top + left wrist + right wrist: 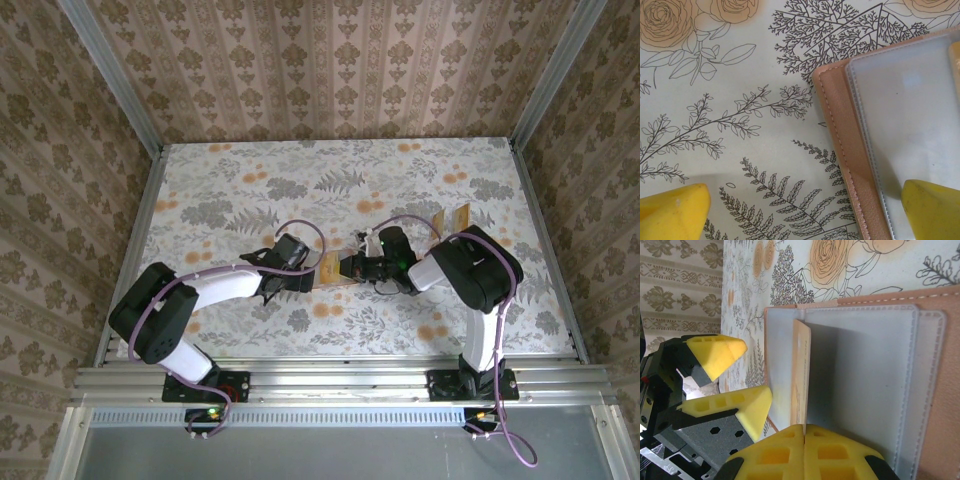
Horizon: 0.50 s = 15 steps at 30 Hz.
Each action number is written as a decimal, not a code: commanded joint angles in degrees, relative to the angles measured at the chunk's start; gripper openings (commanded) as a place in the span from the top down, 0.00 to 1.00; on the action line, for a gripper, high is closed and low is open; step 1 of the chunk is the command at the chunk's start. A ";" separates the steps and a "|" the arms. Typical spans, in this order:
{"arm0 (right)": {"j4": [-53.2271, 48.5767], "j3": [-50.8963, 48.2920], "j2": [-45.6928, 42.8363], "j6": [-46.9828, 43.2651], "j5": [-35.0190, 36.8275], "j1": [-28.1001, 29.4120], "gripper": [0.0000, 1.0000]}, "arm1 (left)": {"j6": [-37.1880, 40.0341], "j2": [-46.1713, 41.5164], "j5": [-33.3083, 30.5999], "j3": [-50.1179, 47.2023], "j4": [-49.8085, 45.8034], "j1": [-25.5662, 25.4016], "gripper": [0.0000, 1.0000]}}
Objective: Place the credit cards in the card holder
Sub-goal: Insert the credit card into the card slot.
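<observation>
Card holder (832, 150): stitched leather, frosted sleeves (910, 115); right wrist view adds upright credit card (801, 375) pinched by right gripper (804, 437); left gripper (805, 212) splayed.

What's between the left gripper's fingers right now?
Left wrist view: between the left gripper's open fingers lie bare floral tablecloth and the card holder's stitched edge; nothing gripped.

Reddish-brown card holder (840, 150), tan credit card (801, 375), pale floral-printed table (740, 150).

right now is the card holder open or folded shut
Open: the card holder lies spread, clear sleeves facing up, a card standing edge-up on them.
</observation>
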 commanded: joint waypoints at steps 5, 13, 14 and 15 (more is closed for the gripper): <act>-5.32 1.47 3.03 -1.48 -0.82 -0.07 1.00 | -0.13 0.35 -0.81 -0.50 -1.52 -0.46 0.01; -9.02 3.25 3.41 -2.72 -0.99 0.28 1.00 | -0.10 0.31 -0.73 -0.62 -1.48 -0.55 0.01; -9.99 3.51 3.41 -3.10 -1.05 0.44 1.00 | -0.15 0.36 -0.77 -0.58 -1.34 -0.53 0.01; -10.52 3.83 3.39 -3.34 -1.00 0.53 1.00 | -0.17 0.31 -0.79 -0.65 -1.32 -0.59 0.01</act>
